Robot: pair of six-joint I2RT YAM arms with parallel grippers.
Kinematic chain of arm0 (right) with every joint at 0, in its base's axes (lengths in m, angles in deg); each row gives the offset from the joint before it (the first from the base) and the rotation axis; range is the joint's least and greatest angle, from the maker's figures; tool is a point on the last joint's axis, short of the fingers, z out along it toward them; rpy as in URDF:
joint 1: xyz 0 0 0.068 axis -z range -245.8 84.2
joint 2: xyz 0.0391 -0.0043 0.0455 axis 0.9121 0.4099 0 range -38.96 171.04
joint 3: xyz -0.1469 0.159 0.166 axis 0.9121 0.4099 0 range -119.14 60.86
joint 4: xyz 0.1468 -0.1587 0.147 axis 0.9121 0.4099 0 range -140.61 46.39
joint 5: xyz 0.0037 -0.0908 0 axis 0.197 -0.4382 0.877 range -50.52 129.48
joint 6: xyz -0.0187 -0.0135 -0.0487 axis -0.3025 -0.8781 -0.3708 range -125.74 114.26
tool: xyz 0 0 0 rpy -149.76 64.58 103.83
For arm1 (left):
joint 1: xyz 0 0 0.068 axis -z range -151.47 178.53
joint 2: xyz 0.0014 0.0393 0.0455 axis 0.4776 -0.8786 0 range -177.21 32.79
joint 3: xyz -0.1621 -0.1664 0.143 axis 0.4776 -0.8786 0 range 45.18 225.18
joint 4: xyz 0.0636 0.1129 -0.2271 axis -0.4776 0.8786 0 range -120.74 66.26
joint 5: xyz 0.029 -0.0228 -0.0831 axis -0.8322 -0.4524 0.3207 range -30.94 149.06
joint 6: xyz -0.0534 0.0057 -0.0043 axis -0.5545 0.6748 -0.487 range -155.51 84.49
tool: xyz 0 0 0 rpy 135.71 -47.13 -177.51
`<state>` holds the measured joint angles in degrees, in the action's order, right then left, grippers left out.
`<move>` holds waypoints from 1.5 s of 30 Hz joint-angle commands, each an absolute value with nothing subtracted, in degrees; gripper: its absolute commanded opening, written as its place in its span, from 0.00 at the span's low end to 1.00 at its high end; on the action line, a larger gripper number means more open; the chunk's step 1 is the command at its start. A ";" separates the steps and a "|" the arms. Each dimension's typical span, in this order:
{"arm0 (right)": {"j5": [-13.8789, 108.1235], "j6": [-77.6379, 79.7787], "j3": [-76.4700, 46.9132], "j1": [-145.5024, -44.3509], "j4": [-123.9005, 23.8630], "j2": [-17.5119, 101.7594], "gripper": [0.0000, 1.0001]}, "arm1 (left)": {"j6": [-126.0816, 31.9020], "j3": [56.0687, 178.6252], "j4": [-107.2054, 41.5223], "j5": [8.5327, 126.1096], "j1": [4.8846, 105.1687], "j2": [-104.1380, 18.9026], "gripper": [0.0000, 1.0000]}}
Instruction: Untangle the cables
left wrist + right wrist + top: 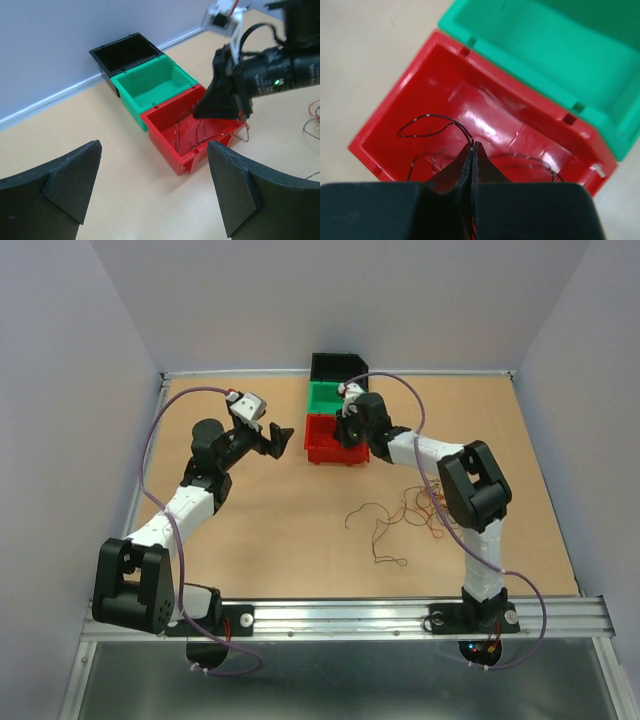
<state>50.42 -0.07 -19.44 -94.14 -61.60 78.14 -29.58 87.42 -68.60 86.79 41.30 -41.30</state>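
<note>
A scribbly clump of thin red, orange and brown cables point(400, 518) lies on the table in front of the right arm. My right gripper point(472, 146) hangs over the red bin point(420, 95), shut on a black cable point(427, 118) whose loop curls out from the fingertips into the bin. More dark cable point(530, 159) lies on the bin floor. My left gripper point(152, 192) is wide open with nothing between its fingers point(230, 190), hovering over bare table left of the red bin point(170, 145). In the top view the left gripper point(277, 438) is just left of the bin point(322, 440).
A green bin point(325, 397) and a black bin point(338, 366) stand in a row behind the red one, near the back wall. Thick lavender arm cables point(150, 440) arc beside both arms. A metal rail point(400, 612) marks the near table edge.
</note>
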 commanded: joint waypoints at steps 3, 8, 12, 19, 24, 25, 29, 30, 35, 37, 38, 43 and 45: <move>44.47 -7.93 -41.66 -95.51 -36.50 93.72 0.00 | -27.34 88.77 -70.82 92.28 41.53 -40.16 0.98; 44.32 -5.92 -47.17 -95.77 -24.88 98.33 0.03 | -26.63 88.86 -70.55 93.60 41.62 -40.95 0.97; 44.40 -3.20 -40.84 -95.68 -25.74 90.44 0.20 | -26.55 89.74 -69.41 94.13 41.71 -41.74 0.98; 44.85 3.47 -41.10 -95.77 -26.80 79.53 0.53 | -25.84 89.47 -69.23 92.90 42.67 -41.13 0.98; 40.29 7.78 -40.22 -95.77 -26.53 76.27 0.65 | -25.23 89.21 -69.15 90.97 43.47 -40.51 0.98; 36.44 10.14 -38.74 -95.77 -26.36 75.05 0.67 | -25.14 89.21 -69.23 90.88 43.82 -40.51 0.98; 32.37 14.45 -30.68 -95.77 -26.70 67.78 0.79 | -24.88 88.95 -69.23 88.25 45.31 -39.37 0.99; 32.19 15.34 -27.85 -95.77 -27.49 65.57 0.80 | -24.53 88.43 -69.32 88.41 46.71 -39.02 0.99; 32.72 21.23 -3.25 -95.95 -43.01 45.27 0.86 | -16.21 86.31 -67.84 88.50 56.63 -38.14 0.99; 31.14 21.85 4.04 -95.95 -44.81 37.12 0.91 | -13.46 86.05 -66.43 89.29 62.42 -40.23 0.99; 29.48 22.29 5.64 -95.95 -45.68 34.55 0.91 | -11.45 86.13 -65.12 90.34 63.93 -41.21 0.99; 26.04 23.61 12.77 -95.95 -48.24 21.89 1.00 | -3.53 90.26 -56.42 90.97 75.07 -49.63 0.99; 24.55 23.09 13.48 -95.95 -48.33 19.41 1.00 | 2.26 91.14 -53.69 85.97 79.05 -51.40 0.99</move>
